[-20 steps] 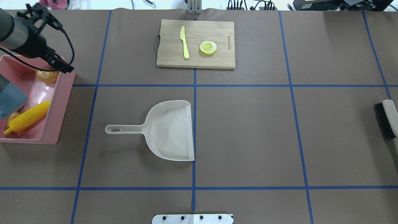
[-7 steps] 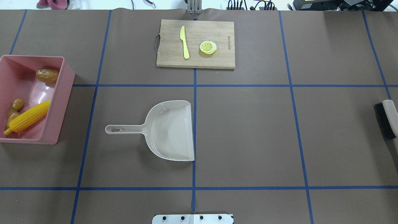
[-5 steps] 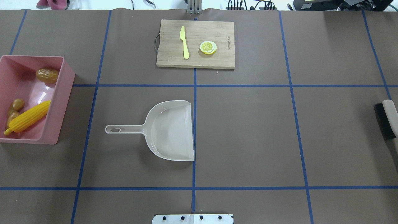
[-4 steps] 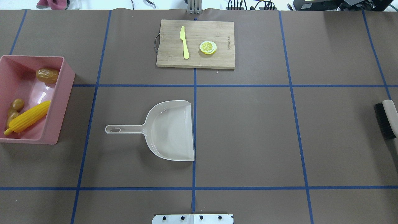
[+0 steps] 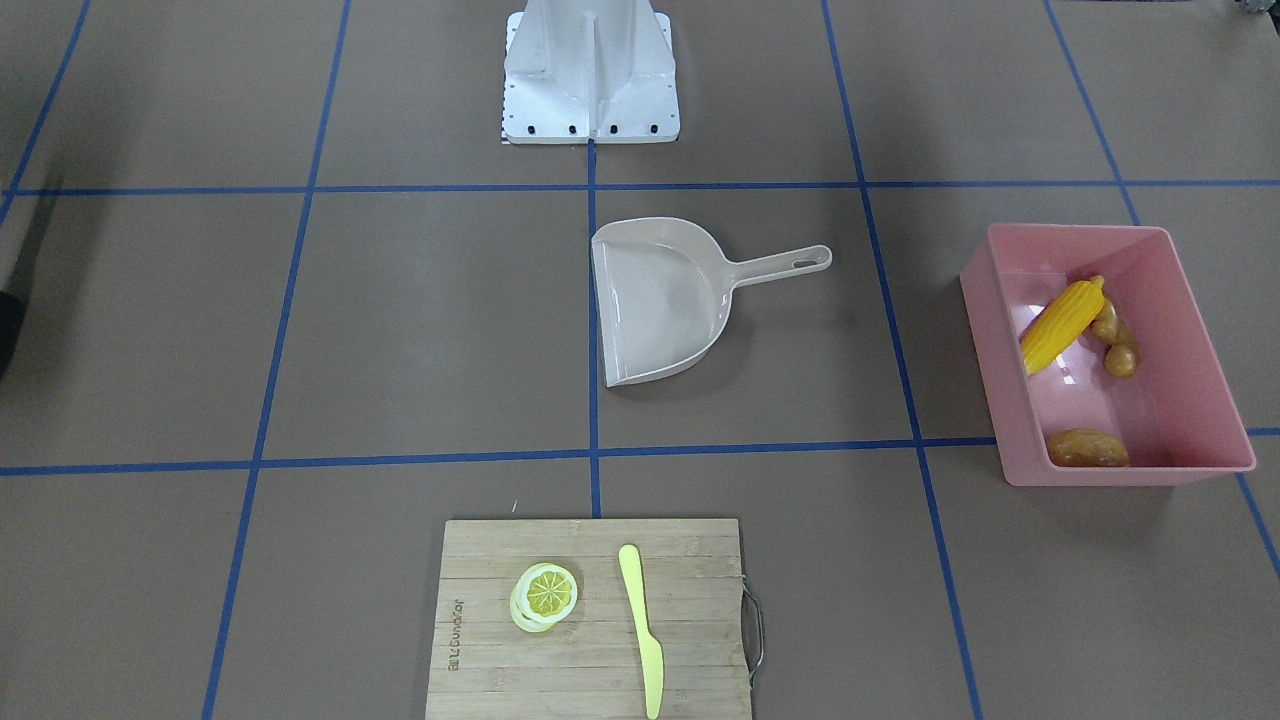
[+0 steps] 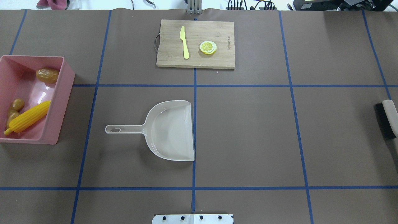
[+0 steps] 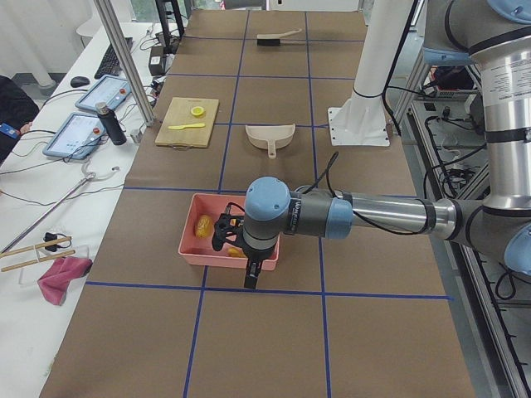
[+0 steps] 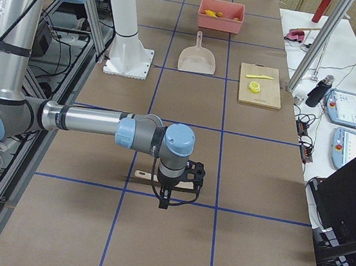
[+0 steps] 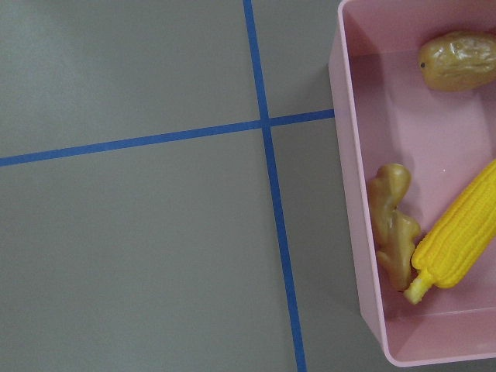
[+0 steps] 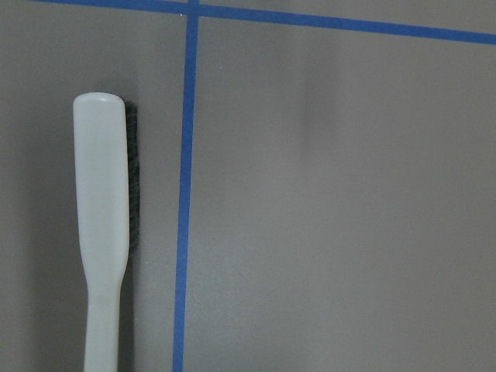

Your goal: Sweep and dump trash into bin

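Observation:
The pink bin [image 6: 59,102] stands at the table's left end. It holds the yellow corn cob [image 6: 28,117], the brown potato [image 6: 47,75] and the tan ginger root [image 6: 14,109]. The left wrist view looks down on the bin's wall [image 9: 353,194], with the corn [image 9: 457,236], ginger [image 9: 394,225] and potato [image 9: 457,60] inside. My left gripper [image 7: 250,280] shows only in the exterior left view, by the bin's near side; it is open. My right gripper [image 8: 164,199] shows only in the exterior right view, above the brush; it is open.
The beige dustpan [image 6: 169,130] lies empty mid-table. A brush [image 6: 387,119] lies at the right edge and shows in the right wrist view [image 10: 101,232]. A wooden cutting board [image 6: 196,59] at the back holds a yellow knife [image 6: 184,42] and a lemon slice [image 6: 208,47].
My left arm, which hung over the bin 2.8 s ago, has left the overhead view. Nothing on the table has moved in the last second.

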